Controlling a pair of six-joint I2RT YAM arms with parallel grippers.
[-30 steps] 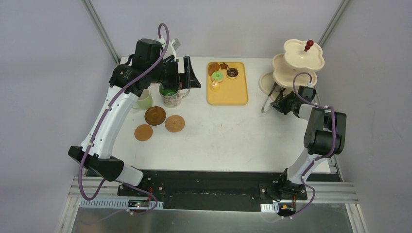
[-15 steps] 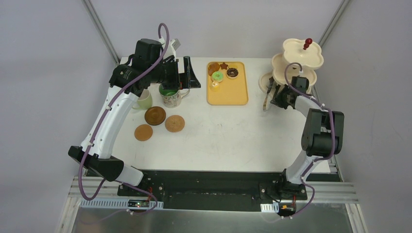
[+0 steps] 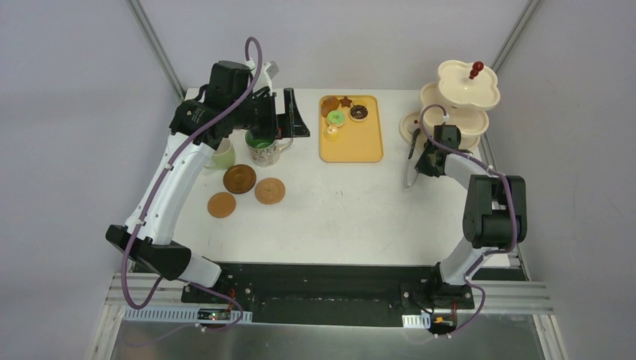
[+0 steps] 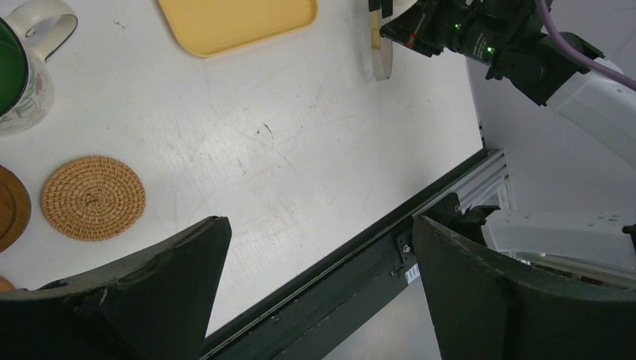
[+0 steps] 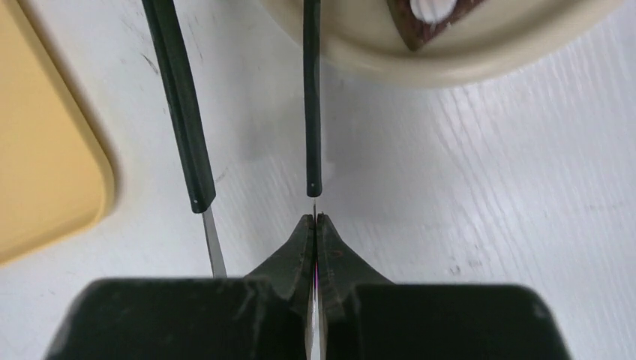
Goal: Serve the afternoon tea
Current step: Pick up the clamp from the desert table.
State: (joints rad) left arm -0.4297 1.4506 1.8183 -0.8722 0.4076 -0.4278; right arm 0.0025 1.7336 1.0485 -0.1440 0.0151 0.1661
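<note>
The cream three-tier stand (image 3: 459,97) with its red knob (image 3: 476,70) stands at the back right. Its bottom tier (image 5: 450,60) holds a brown pastry (image 5: 427,15). My right gripper (image 5: 315,219) is shut on one thin metal arm of the black tongs (image 5: 312,97) beside the stand; the other tong arm (image 5: 180,112) hangs free to the left. Toy pastries (image 3: 345,114) lie on the yellow tray (image 3: 351,146). My left gripper (image 4: 319,223) hangs open and empty above the patterned mug (image 3: 262,148). A cream mug (image 3: 223,154) and three coasters (image 3: 239,178) sit to the left.
The tongs (image 3: 411,161) slant between the tray and the stand. A woven coaster (image 4: 92,197) and the mug handle (image 4: 45,19) show in the left wrist view. The table's front edge with its black rail (image 4: 360,255) runs below.
My right wrist swung toward the stand's base and its jaws closed onto one tong arm. The left arm stayed still.
</note>
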